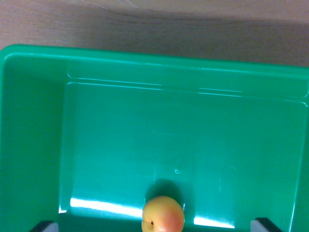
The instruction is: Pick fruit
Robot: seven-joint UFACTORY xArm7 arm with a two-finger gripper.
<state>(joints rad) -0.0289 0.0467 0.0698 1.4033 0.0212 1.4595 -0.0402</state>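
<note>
Gripper (pixel 154 227) is showing only as two dark finger tips poking in at the bottom edge of the wrist view: one at the wrist view's left corner area (pixel 44 225), the other toward the wrist view's right (pixel 266 224). Tips are sitting wide apart, w/ a broad gap between them, so jaws are standing well open. Nothing is being held; neither tip is touching anything visible.

Fruit (pixel 163 214) is lying between the two tips, roughly mid-gap, slightly toward the wrist view's right of centre, apart from both. It's a round yellow-orange piece w/ a redder blush on its right side and a small dark stem dimple at lower left. Bottom part is getting cut off by the frame edge. A dark shadow is sitting just above it on the floor.

Fruit is resting on the floor of a green plastic bin (pixel 34 121), near the bin's near side as seen here. Bin is filling most of the frame: far rim running across the top, left wall sloping down, right wall partly in view. White glare streaks are lying on the floor either side of the fruit.

Beyond the far rim, a wood-grain table (pixel 145 24) is showing, w/ shadow falling along the rim.
</note>
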